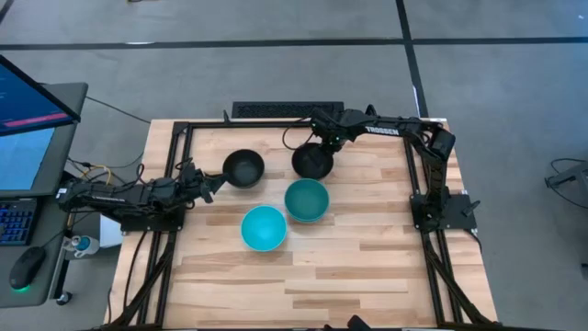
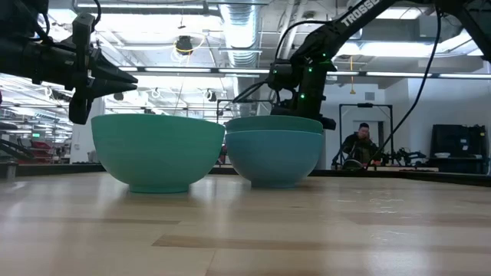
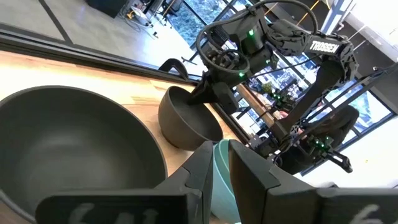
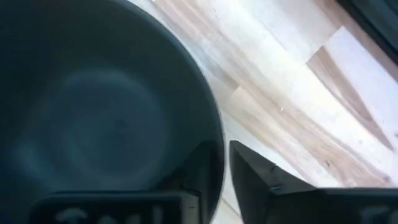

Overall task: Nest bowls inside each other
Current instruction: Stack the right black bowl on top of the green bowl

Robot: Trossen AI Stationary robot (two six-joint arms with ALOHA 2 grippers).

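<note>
Two black bowls stand at the table's far middle. One black bowl (image 1: 243, 168) sits on its base beside my left gripper (image 1: 217, 183), which hovers just off its left rim, above rim height, fingers a narrow gap apart (image 3: 221, 168). My right gripper (image 1: 322, 142) is closing on the other black bowl (image 1: 312, 163). Nearer, a teal-green bowl (image 1: 306, 199) sits nested inside a blue one (image 2: 274, 157). A lone cyan bowl (image 1: 264, 228) stands on the table to its near left. My right gripper straddles the black bowl's far rim (image 4: 214, 146), with one finger inside the bowl and one finger (image 4: 255, 171) outside. The fingers come from above, pointing down.
A black frame rail (image 1: 276, 124) runs around the tabletop's far and side edges. Bare wood (image 1: 349, 276) lies toward the near edge. A monitor, keyboard and mouse sit off the table's left side. A person (image 2: 360, 146) sits in the room far behind.
</note>
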